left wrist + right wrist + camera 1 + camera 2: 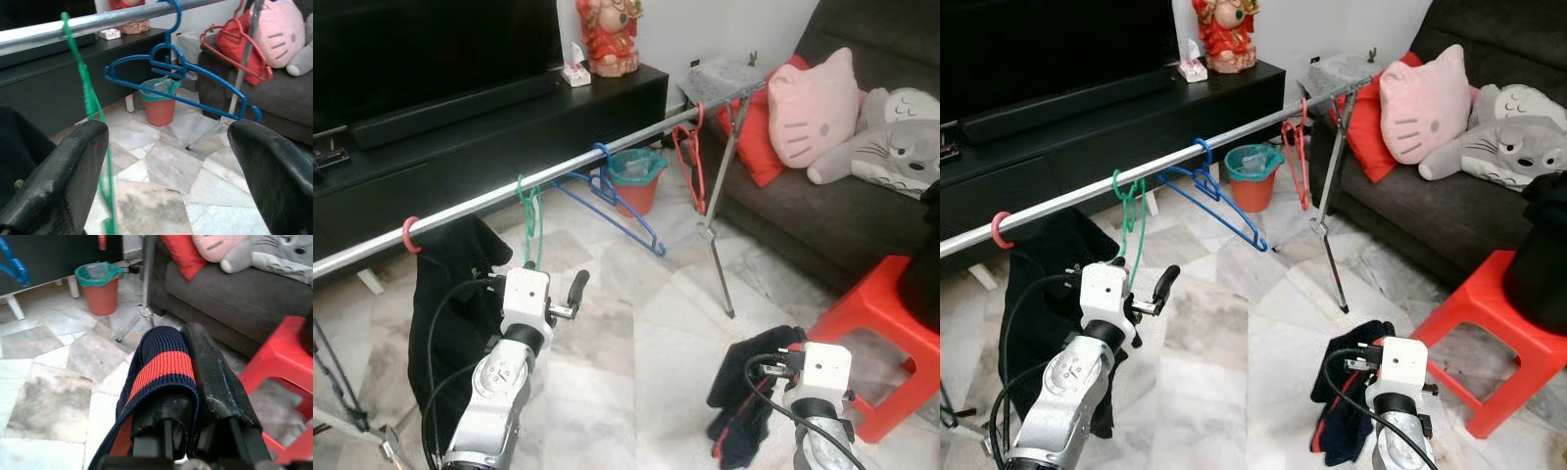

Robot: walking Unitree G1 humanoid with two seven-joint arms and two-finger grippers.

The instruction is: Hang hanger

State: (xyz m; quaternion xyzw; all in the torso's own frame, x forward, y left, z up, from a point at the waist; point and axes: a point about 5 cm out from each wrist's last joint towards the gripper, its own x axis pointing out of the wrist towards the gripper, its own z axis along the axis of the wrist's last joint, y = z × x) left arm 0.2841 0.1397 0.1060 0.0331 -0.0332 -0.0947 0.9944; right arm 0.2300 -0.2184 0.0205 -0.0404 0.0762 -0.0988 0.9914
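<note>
My left gripper (168,171) is spread wide and empty just below the rail (558,174), the green hanger (530,223) hanging off the rail beside one finger. A blue hanger (617,201), red hanger (693,157) and black garment (450,294) share the rail. My right gripper (195,382) pinches a dark striped cloth (164,364) near the red stool (881,333).

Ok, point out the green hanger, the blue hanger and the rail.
green hanger (530,217): left eye view, on its neck below the hook.
blue hanger (195,77): left wrist view, on its upper arm.
rail (607,147): left eye view, bare metal by the blue hook.
</note>
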